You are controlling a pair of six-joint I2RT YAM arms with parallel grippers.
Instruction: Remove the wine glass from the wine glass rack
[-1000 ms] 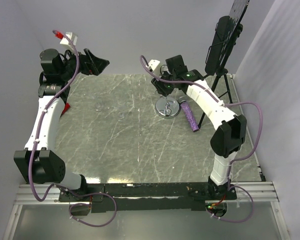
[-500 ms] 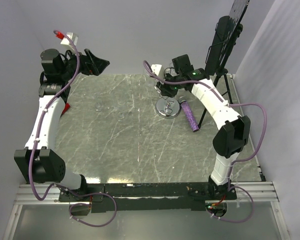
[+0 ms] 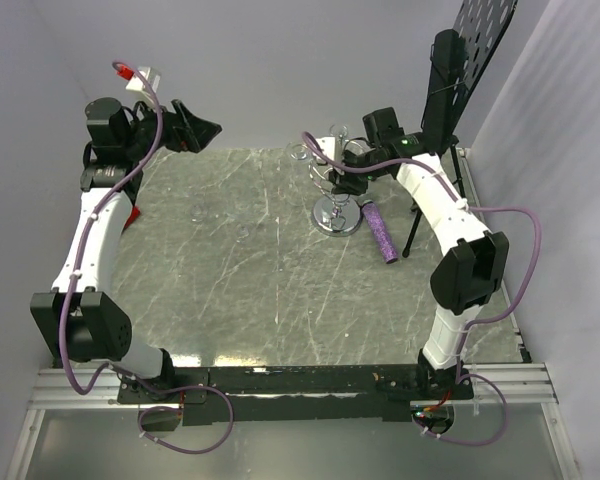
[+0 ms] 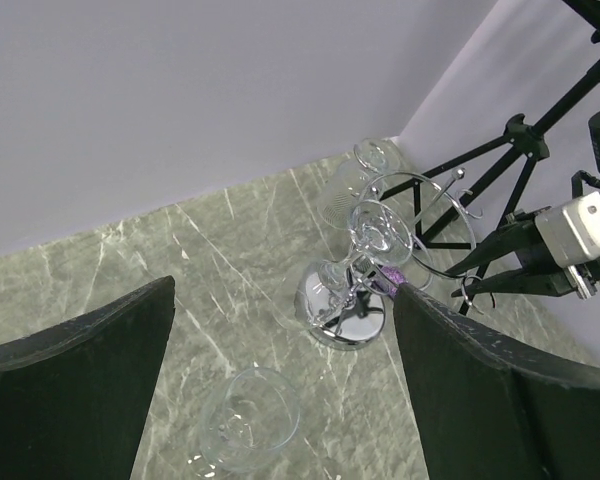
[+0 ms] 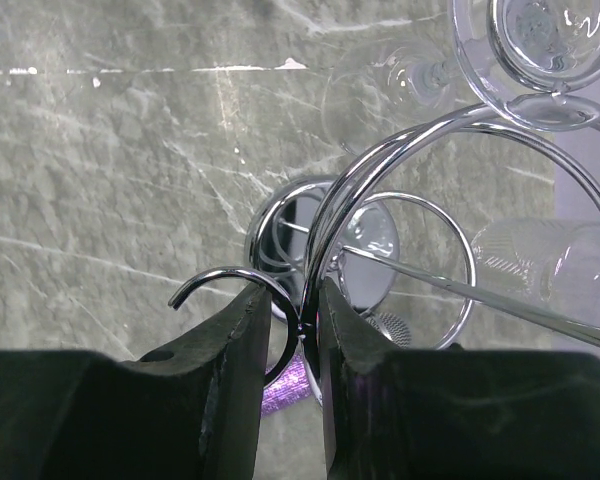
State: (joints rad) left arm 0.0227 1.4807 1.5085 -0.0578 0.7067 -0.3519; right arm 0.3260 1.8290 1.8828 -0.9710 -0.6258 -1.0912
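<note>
Right jaws are pinched on the top wire ring of the wine glass rack (image 3: 338,218), which I see standing toward the back of the bench (image 3: 280,290), beside a purple tube (image 3: 379,231). Several wine glasses hang from its loops. Left jaws gape wide and empty, raised at far left; another glass (image 4: 245,415) sits on the bench.

Right arm (image 3: 435,200) swung right and back from where I had it a second ago. Right gripper (image 5: 307,315) no longer hides rack top from overhead. Jaws narrowed, now pinched on wire ring of wine glass rack (image 3: 337,213). Hanging wine glasses (image 4: 380,225) now exposed overhead. Black tripod stand (image 3: 442,70) shifted; its perforated panel (image 3: 485,35) now further right.
</note>
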